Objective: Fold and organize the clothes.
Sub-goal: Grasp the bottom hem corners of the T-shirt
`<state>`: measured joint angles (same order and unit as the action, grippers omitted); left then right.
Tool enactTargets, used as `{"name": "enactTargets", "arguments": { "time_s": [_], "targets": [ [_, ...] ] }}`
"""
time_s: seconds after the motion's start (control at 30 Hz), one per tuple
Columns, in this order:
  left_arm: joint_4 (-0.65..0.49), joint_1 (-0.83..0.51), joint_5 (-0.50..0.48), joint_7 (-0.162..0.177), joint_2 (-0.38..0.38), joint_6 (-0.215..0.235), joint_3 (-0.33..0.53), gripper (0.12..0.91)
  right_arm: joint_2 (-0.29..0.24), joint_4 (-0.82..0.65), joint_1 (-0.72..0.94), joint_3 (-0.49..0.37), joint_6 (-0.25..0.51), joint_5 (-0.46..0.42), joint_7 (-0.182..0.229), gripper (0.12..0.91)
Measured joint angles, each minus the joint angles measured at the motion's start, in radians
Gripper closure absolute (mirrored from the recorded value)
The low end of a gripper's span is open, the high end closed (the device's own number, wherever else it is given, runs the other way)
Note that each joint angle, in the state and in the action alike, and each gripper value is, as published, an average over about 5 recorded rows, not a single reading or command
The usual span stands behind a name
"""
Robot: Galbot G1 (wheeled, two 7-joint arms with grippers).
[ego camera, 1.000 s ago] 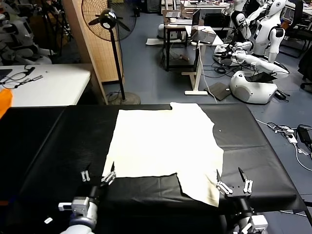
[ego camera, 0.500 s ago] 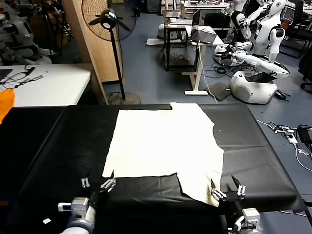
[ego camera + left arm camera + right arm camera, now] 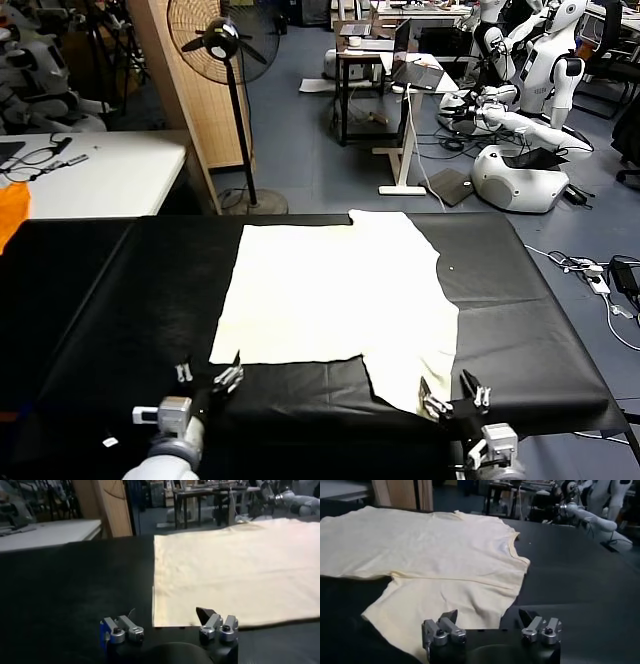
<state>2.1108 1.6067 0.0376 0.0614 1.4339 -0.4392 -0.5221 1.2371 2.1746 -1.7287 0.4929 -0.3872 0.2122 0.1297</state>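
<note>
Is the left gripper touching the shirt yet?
Cannot tell. In the left wrist view the left gripper is open at the shirt hem corner, one fingertip overlapping the edge; no view shows contact or gap plainly.

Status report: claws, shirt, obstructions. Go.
Left claw open at the shirt's near corner. Right claw open at the near sleeve. Shirt flat on the black table, unfolded. Nothing in the way.
</note>
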Motion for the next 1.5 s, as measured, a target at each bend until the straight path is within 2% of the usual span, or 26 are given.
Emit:
{"name": "enactTargets", "arguments": {
  "time_s": [0.1, 0.37, 0.47, 0.63, 0.73, 1.03, 1.13, 1.5],
  "targets": [
    [0.005, 0.002, 0.003, 0.000, -0.002, -0.003, 0.000, 0.387, 0.002, 0.002, 0.001, -0.002, -0.006, 0.000, 0.001, 0.227],
    [0.016, 0.012, 0.010, 0.001, -0.003, -0.016, 0.000, 0.831, 0.009, 0.000, -0.001, -0.002, -0.015, -0.001, 0.005, 0.227],
    [0.016, 0.016, 0.011, -0.001, 0.000, -0.020, 0.001, 0.907, 0.013, -0.002, 0.001, -0.005, -0.018, -0.001, 0.009, 0.227],
    [0.019, 0.020, 0.010, -0.004, 0.000, -0.020, 0.002, 0.906, 0.020, -0.004, -0.002, -0.013, -0.019, 0.001, 0.019, 0.231],
    [0.026, 0.029, 0.008, -0.006, 0.000, -0.017, 0.001, 0.906, 0.024, 0.004, -0.010, -0.015, -0.021, 0.004, 0.027, 0.304],
    [0.050, 0.063, -0.011, -0.011, 0.004, -0.005, 0.004, 0.906, 0.026, 0.024, -0.038, 0.009, -0.031, 0.004, 0.057, 0.789],
    [0.054, 0.071, -0.013, -0.012, 0.004, -0.004, 0.005, 0.906, 0.024, 0.029, -0.045, 0.017, -0.031, -0.002, 0.058, 0.890],
    [0.080, 0.105, -0.037, -0.022, 0.007, 0.003, -0.003, 0.900, 0.021, 0.035, -0.054, 0.016, -0.026, -0.023, 0.056, 0.905]
  ]
}}
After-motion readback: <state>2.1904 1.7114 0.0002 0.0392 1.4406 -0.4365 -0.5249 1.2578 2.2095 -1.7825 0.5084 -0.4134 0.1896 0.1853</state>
